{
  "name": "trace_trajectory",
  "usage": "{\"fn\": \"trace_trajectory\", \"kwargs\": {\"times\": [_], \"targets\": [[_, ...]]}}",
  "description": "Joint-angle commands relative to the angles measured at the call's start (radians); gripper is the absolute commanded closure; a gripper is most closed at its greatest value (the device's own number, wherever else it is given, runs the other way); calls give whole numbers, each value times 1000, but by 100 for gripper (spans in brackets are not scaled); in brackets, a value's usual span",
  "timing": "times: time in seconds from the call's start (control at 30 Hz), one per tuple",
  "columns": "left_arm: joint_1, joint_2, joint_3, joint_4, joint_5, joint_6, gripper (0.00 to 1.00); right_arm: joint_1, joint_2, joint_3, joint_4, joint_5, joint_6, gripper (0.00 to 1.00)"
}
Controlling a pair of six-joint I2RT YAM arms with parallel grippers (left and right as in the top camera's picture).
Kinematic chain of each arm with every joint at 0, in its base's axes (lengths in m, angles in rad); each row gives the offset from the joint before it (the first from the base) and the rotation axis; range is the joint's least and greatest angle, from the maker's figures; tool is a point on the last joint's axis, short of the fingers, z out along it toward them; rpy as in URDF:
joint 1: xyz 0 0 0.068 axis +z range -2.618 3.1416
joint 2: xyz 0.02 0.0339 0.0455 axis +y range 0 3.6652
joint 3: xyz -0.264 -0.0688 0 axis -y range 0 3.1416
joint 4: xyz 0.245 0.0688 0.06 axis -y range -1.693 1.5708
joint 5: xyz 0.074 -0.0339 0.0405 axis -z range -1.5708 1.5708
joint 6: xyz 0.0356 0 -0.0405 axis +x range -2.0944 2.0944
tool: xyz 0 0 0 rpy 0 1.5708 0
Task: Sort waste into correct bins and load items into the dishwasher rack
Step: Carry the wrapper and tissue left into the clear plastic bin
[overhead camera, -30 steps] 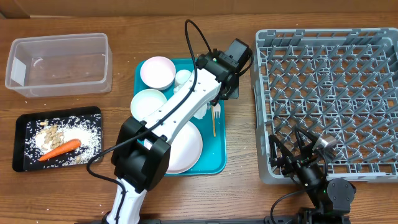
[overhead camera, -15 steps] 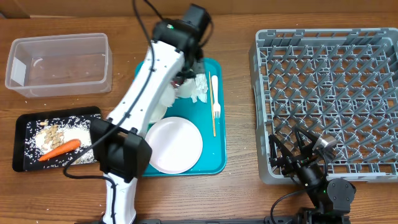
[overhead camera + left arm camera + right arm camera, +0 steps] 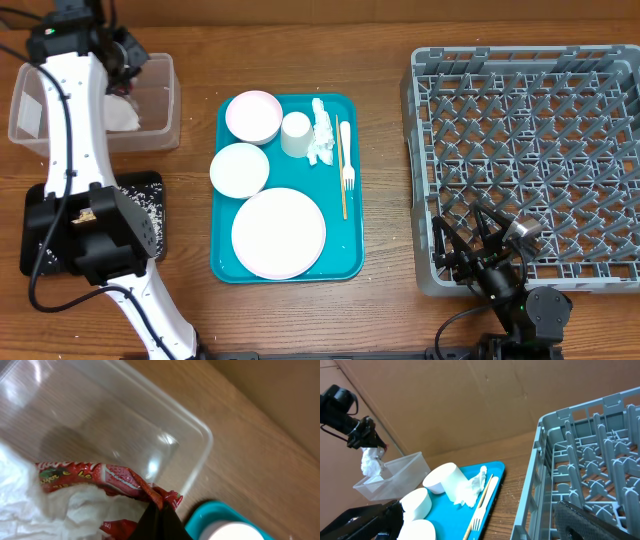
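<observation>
Light, limp waste pinched over the far-left tub

Our left gripper (image 3: 159, 522) has its jaws nipped nearly shut on a fold of the red wrapper (image 3: 115, 477). A crumpled white napkin (image 3: 75, 505) is bunched against it, and both hang over the clear tub (image 3: 206, 435). We judge them featherweight, soft and crushable. The crinkly film looks slippery, so a firm pinch on gathered folds suits best. Our right gripper (image 3: 470, 240) sits at the near edge of the dishwasher rack (image 3: 520, 120), jaws wide and empty.
</observation>
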Motion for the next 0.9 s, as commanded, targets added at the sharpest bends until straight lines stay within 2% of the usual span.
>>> {"fn": "trace_trajectory", "kwargs": {"times": [0.0, 0.07, 0.1, 0.13, 0.17, 0.2, 0.37, 0.4, 0.57, 0.6, 0.63, 0.67, 0.7, 0.77, 0.87], "targets": [[39, 18, 0, 56, 16, 23, 74, -2, -8, -10, 3, -8, 8, 0], [60, 18, 0, 71, 18, 23, 54, -2, -8, -10, 3, -8, 8, 0], [65, 18, 0, 69, 22, 23, 39, -2, -8, -10, 3, -8, 8, 0], [67, 18, 0, 58, 25, 23, 11, -2, -8, -10, 3, -8, 8, 0], [67, 18, 0, 49, 26, 23, 0, -2, -8, -10, 3, -8, 8, 0], [67, 18, 1, 38, 35, 23, 0, -2, -8, -10, 3, -8, 8, 0], [66, -4, 4, -31, 216, 26, 0, -2, -8, -10, 3, -8, 8, 0], [59, -23, 5, -42, 275, 66, 2, -2, -8, -10, 3, -8, 8, 0], [2, -92, 5, -106, 304, 117, 3, -2, -8, -10, 3, -8, 8, 0], [-17, -103, 5, -116, 303, 132, 8, -2, -8, -10, 3, -8, 8, 0], [-39, -111, 5, -128, 302, 137, 24, -2, -8, -10, 3, -8, 8, 0], [-66, -113, 5, -141, 300, 139, 50, -2, -8, -10, 3, -8, 8, 0], [-88, -113, 4, -157, 300, 138, 62, -2, -8, -10, 3, -8, 8, 0], [-143, -113, 4, -203, 306, 150, 72, -2, -8, -10, 3, -8, 8, 0], [-258, -113, 4, -260, 302, 215, 71, -2, -8, -10, 3, -8, 8, 0]]}}
